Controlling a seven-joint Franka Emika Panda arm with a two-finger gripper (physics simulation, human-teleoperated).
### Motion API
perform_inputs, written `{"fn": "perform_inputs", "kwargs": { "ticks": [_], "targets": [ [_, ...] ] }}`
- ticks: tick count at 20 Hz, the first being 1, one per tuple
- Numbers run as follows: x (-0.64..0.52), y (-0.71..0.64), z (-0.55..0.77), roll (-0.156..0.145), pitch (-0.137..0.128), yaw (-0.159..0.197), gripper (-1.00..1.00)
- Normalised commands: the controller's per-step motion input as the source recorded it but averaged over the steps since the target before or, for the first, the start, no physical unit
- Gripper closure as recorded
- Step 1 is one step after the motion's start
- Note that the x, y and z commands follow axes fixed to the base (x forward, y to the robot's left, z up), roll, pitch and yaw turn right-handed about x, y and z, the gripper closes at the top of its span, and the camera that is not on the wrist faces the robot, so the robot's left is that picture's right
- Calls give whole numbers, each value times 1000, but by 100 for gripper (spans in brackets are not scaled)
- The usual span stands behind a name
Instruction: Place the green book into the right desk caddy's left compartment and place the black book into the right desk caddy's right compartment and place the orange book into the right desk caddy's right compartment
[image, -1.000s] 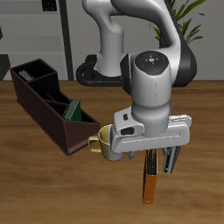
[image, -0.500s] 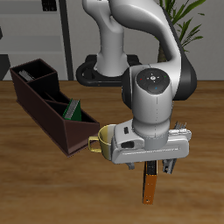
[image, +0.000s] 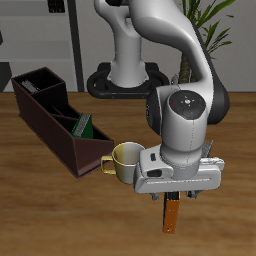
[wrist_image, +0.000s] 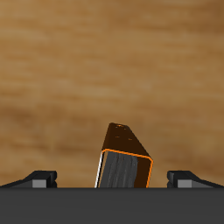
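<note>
The table (image: 40, 200) looked like matt brown wood with soft grain, the orange book (wrist_image: 123, 158) had a smooth, faintly glossy cover, and the pincer (image: 178, 192) housing appeared as satin grey plastic.

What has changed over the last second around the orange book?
The gripper has come down over the orange book, so less of the book shows below it, and the arm's wrist has swung toward the table's front. The wrist view shows the book between the fingers, gap on both sides: not gripped yet. The book, the mug, the right desk caddy and the green book inside it did not move.
</note>
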Motion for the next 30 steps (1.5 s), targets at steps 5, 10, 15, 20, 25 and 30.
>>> {"fn": "perform_inputs", "kwargs": {
  "ticks": [5, 10, 15, 20, 25, 30],
  "targets": [
    [15, -15, -193, -7, 24, 1, 100],
    [-99, -112, 93, 10, 10, -8, 100],
    [-190, -108, 500, 0, -53, 6, 100],
    [-323, -231, 849, 2, -85, 33, 100],
    [-321, -318, 650, -19, -77, 14, 100],
    [-551, -553, 650, -23, -74, 57, 100]
  ]
}}
